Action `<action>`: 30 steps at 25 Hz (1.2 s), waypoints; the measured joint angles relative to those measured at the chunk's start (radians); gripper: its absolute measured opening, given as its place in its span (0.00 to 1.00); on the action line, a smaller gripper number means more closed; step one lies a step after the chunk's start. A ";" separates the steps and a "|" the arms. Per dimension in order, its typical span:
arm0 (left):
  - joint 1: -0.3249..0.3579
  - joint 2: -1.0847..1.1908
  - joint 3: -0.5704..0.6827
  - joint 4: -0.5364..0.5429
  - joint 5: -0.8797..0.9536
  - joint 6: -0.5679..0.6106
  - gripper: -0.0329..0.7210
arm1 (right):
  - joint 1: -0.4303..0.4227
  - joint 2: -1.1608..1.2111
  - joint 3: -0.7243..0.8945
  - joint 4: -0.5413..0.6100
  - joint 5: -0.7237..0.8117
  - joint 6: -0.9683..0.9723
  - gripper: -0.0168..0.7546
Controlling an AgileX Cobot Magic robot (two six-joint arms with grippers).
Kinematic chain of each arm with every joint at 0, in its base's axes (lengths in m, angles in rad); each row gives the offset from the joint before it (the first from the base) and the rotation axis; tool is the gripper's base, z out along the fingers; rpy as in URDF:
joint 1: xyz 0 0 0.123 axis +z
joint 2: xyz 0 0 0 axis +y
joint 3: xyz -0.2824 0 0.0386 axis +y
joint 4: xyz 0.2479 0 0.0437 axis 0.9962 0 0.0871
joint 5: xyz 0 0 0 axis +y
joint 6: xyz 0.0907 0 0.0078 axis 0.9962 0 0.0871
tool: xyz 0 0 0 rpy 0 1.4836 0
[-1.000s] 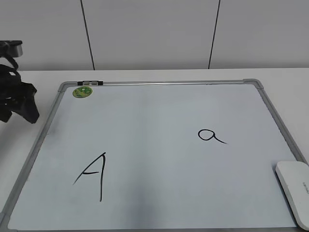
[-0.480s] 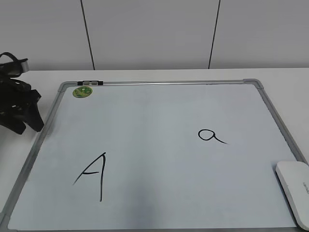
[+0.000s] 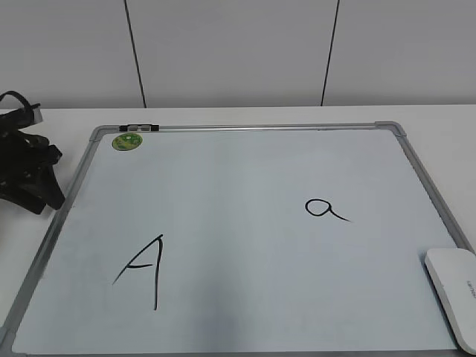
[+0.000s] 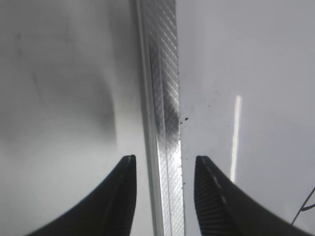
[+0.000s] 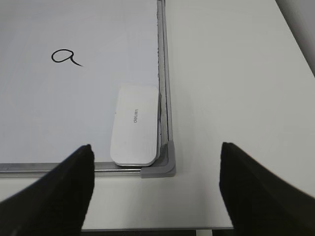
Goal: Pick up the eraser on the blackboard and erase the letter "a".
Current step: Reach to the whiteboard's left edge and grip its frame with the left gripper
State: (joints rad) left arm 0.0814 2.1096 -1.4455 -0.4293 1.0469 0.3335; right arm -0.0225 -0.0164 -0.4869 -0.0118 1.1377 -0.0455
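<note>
White plastic, the eraser (image 5: 135, 126) lies flat in the near right corner of the blackboard (image 3: 245, 128), small letter "a" (image 3: 325, 209) beyond it. Both the left gripper (image 4: 162, 167) and right gripper (image 5: 156, 184) are spread, holding nothing, over the pale table (image 5: 226, 88).
</note>
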 joint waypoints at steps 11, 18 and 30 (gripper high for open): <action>0.004 0.044 0.000 -0.035 -0.042 0.014 0.33 | 0.000 0.000 0.000 0.000 0.000 0.000 0.78; 0.004 0.046 0.000 -0.038 -0.079 0.014 0.31 | 0.000 0.000 0.000 0.000 0.000 0.000 0.78; 0.004 0.053 0.000 -0.046 -0.085 0.016 0.31 | 0.000 0.000 0.000 0.000 0.000 0.000 0.78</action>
State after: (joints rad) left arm 0.0853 2.1624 -1.4455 -0.4748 0.9621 0.3492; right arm -0.0225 -0.0164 -0.4869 -0.0118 1.1377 -0.0455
